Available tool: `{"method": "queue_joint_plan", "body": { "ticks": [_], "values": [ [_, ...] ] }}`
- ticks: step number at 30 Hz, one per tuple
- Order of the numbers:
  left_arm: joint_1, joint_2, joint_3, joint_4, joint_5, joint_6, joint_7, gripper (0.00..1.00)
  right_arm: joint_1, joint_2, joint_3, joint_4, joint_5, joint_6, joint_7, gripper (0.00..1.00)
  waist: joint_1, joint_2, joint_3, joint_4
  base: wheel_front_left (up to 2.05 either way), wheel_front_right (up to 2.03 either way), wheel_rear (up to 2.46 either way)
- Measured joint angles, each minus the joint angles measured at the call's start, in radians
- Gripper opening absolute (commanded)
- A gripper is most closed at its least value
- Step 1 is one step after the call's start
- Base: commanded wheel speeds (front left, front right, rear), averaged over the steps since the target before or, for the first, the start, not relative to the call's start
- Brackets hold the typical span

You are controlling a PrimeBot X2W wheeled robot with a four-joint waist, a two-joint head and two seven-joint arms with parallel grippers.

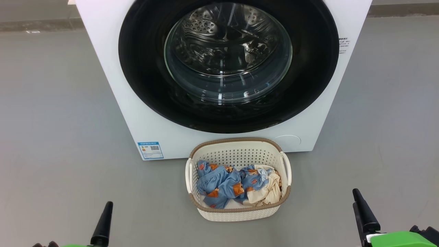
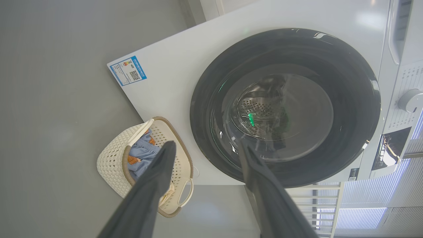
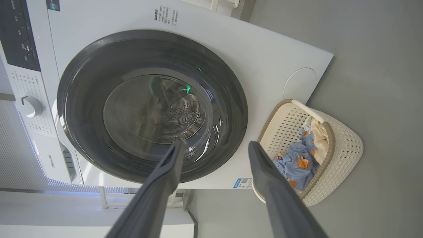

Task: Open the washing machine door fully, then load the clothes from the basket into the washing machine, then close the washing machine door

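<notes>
The white washing machine [image 1: 109,85] stands straight ahead with its round black washing machine door [image 1: 144,68] flush against the front; the steel drum shows through the glass. On the floor just before it sits the cream basket [image 1: 236,156], holding the clothes [image 1: 223,185]: blue pieces with orange patches and a cream cloth. One dark finger of my left gripper [image 1: 103,223] rises at the lower left, one of my right [image 1: 363,212] at the lower right, both short of the basket. Left gripper [image 2: 206,145] and right gripper [image 3: 216,142] are open and hold nothing.
Grey floor spreads on both sides of the machine. A blue label sticker [image 1: 150,150] is low on its left front, a round cover [image 1: 287,140] low on the right. The control panel with a dial [image 2: 408,100] tops the machine. A white slatted rack stands beside it.
</notes>
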Motion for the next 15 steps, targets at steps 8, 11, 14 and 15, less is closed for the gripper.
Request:
{"method": "queue_joint_plan", "body": {
  "ticks": [8,11,14,15],
  "values": [
    [0.000,0.002,-0.019,-0.007,0.102,0.000,-0.022,1.00,0.000,-0.006,0.028,-0.001,-0.093,0.000,-0.020,1.00,0.0000,0.0000,0.000,0.001,0.00,0.00,0.00],
    [0.000,0.003,-0.023,-0.007,0.128,-0.001,-0.028,1.00,0.000,-0.010,0.029,-0.001,-0.118,0.000,-0.028,1.00,0.0000,0.0000,0.000,0.002,0.00,0.00,0.00],
    [0.000,0.004,-0.026,-0.007,0.169,-0.001,-0.036,1.00,-0.001,-0.017,0.034,0.000,-0.158,0.000,-0.037,1.00,0.0000,0.0000,0.001,0.002,0.00,0.00,0.00],
    [0.000,0.004,-0.027,-0.007,0.180,-0.001,-0.037,1.00,-0.001,-0.021,0.038,0.000,-0.174,0.000,-0.040,1.00,0.0000,0.0000,0.001,0.002,0.00,0.00,0.00]
  ]
}}
